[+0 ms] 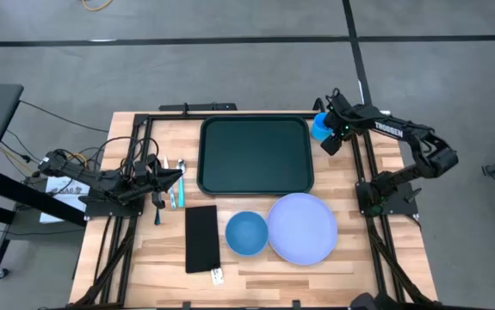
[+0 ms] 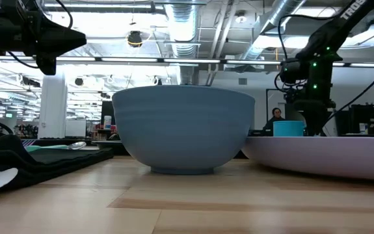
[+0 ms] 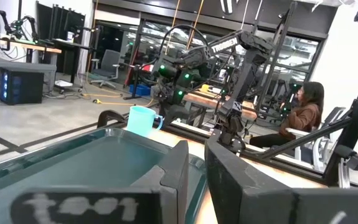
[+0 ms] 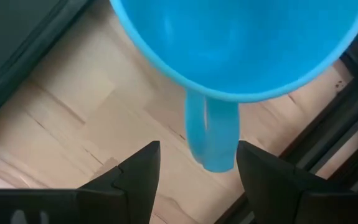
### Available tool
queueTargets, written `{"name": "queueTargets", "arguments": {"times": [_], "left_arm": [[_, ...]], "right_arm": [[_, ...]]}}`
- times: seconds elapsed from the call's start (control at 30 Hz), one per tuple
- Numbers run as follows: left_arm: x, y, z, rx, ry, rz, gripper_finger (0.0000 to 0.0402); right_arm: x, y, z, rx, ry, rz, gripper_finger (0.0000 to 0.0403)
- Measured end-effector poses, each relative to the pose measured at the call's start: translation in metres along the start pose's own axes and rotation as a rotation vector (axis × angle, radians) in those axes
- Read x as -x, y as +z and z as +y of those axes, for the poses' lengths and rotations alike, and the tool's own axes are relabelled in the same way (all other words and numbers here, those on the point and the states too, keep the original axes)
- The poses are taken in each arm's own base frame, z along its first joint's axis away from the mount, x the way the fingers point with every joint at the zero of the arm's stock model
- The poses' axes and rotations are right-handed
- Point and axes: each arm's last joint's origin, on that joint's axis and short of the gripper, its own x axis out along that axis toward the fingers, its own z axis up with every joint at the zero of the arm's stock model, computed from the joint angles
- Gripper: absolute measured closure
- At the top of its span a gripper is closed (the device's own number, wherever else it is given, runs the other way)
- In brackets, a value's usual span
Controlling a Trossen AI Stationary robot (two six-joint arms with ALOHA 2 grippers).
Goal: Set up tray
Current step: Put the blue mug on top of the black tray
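The work surface is a light wooden table (image 1: 256, 275) standing on a grey floor; in the low view we see an open workshop hall behind it, with ceiling ducts and strip lights. The tray (image 1: 256, 155) lies flat at the far centre of the table, and its dark interior holds nothing. Nearer the front edge we find a blue bowl (image 1: 247, 233) and, touching or almost touching its side, a lavender plate (image 1: 304, 227). A black napkin (image 1: 201, 238) lies just beside the bowl on the left arm's side. A few pieces of cutlery (image 1: 174, 182) lie between the tray and the left arm.

The right gripper (image 4: 196, 163) hovers above a blue cup (image 1: 319, 127) that stands on the bare wood just beside the tray's far right corner. In the right wrist view the two dark fingers (image 4: 138, 168) stand apart, one on each side of the cup's handle (no contact with it is visible), so we read this gripper as open.

The left gripper (image 3: 194, 171) is raised at the tray's left side, pointing across it. Its fingers are nearly together with a narrow gap, holding nothing.

A seated person (image 3: 300, 115) shows in the room beyond the table.
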Motion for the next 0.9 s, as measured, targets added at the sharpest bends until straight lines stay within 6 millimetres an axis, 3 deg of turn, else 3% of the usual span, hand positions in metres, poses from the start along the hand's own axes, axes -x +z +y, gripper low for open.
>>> {"name": "queueTargets", "arguments": {"times": [0.9], "left_arm": [[0.0,-0.0008,0.0001,-0.005,0.001,0.007,0.036]], "right_arm": [[-0.0006,0.0033,-0.0026,-0.117,-0.066,-0.02,0.0201]]}}
